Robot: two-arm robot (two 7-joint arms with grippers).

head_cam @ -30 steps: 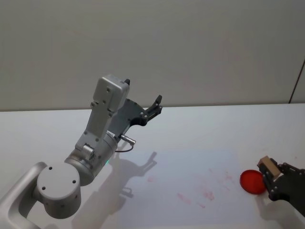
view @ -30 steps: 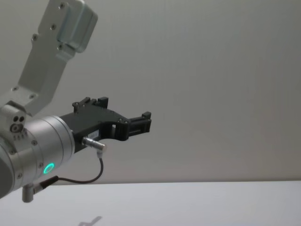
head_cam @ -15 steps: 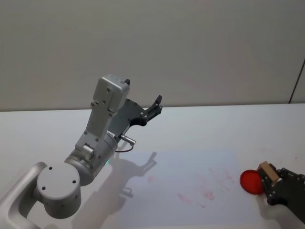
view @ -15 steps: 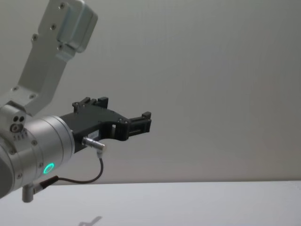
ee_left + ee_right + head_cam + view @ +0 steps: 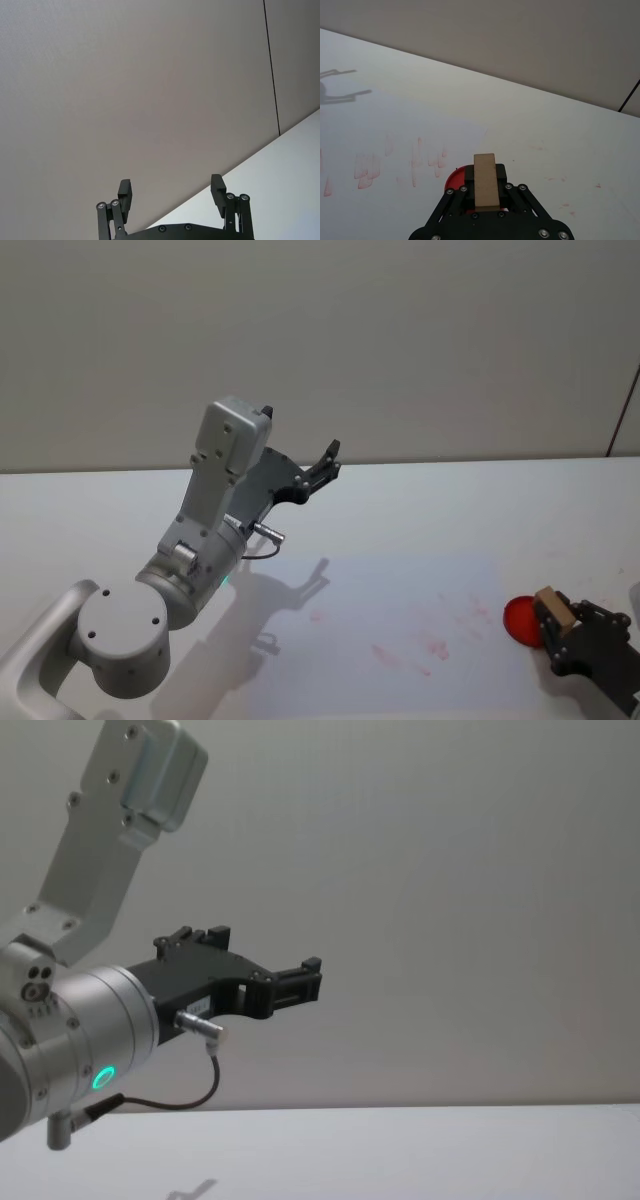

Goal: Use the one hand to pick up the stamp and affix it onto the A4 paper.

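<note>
Stamp [image 5: 554, 608] above white table [image 5: 420, 520], grey wall [image 5: 400, 340].

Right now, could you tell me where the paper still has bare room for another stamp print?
The A4 paper is bare along its far strip and toward the raised left gripper. Red marks crowd its near right, beside the red ink pad, where the right gripper holds the stamp.
</note>
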